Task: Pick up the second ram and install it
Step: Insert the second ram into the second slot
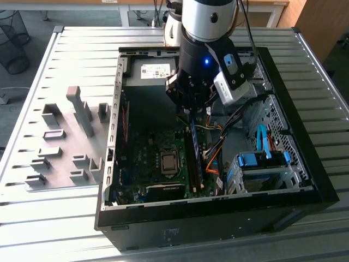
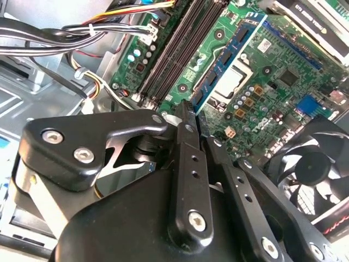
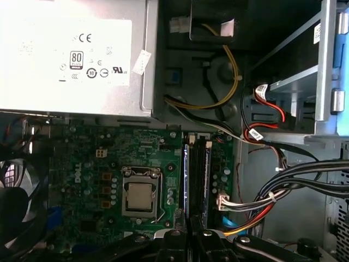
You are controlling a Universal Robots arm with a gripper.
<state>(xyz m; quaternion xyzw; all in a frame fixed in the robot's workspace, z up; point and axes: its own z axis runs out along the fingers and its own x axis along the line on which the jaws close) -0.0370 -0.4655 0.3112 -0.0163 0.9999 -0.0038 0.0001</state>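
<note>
Inside the open computer case (image 1: 305, 180) on the worktop (image 1: 82, 49), the claw (image 2: 191, 117), fingers drawn narrow, hovers over the memory slots (image 3: 197, 180). The second ram (image 2: 226, 57) appears held between the fingers, not yet seated; installation looks incomplete.

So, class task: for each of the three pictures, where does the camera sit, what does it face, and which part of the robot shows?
Exterior view: off the arm, above, facing the open computer case; the arm and gripper show.
First wrist view: on the arm, facing the motherboard and power supply; gripper links show.
Second wrist view: on the arm, slanting across the gripper.
Both wrist views share the processor socket.
</note>
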